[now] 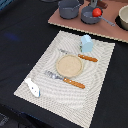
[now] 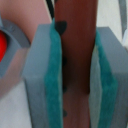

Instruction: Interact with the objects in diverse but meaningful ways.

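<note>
Apparently tool (image 2: 76, 75) pads astride brown sausage (image 2: 76, 45), red tomato (image 2: 3, 47) beside.

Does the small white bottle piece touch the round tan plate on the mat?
Apart. The exterior view shows the white bottle piece near a corner of the mat and the plate at its middle, cutlery between them.

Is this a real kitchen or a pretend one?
Most likely a pretend one: a toy dinner setting on a table. A woven placemat holds a small plate with a fork and knife, and a pot behind holds a red tomato.
</note>
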